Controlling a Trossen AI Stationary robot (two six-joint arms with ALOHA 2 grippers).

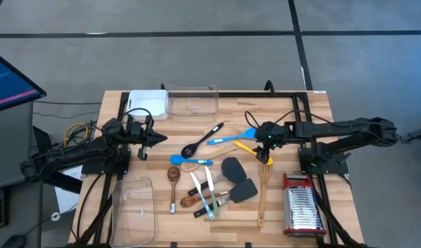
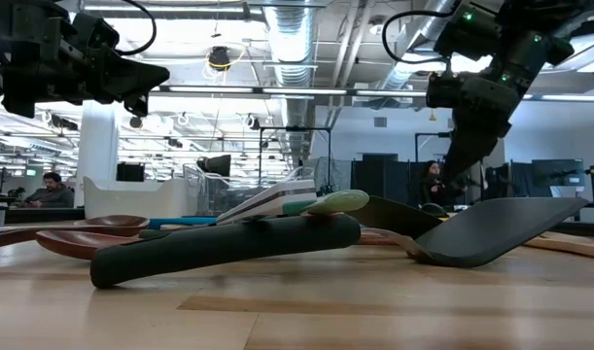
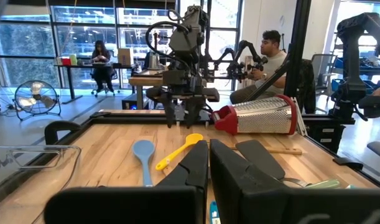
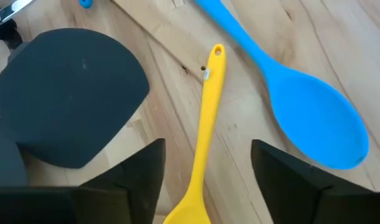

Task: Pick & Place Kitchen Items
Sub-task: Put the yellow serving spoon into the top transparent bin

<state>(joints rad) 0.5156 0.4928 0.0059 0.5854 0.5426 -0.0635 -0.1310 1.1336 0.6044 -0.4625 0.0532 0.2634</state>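
A yellow silicone spoon [image 1: 255,151] lies flat on the table beside a blue silicone spoon [image 1: 231,138], right of the middle. My right gripper [image 1: 264,146] is open just over it, one finger on each side of the yellow handle [image 4: 205,118], touching nothing that I can see. A pile of utensils lies toward the near edge: dark grey spatulas [image 1: 234,178], wooden spoons [image 1: 173,180] and small white and teal pieces [image 1: 204,193]. My left gripper [image 1: 157,138] hovers shut and empty at the left, pointing level across the table.
A steel box grater with red trim [image 1: 303,207] lies at the near right. A clear tub [image 1: 191,102] and a white tray [image 1: 147,103] stand at the far edge, another clear tub [image 1: 136,207] at the near left. A long wooden spatula [image 1: 262,196] lies near the grater.
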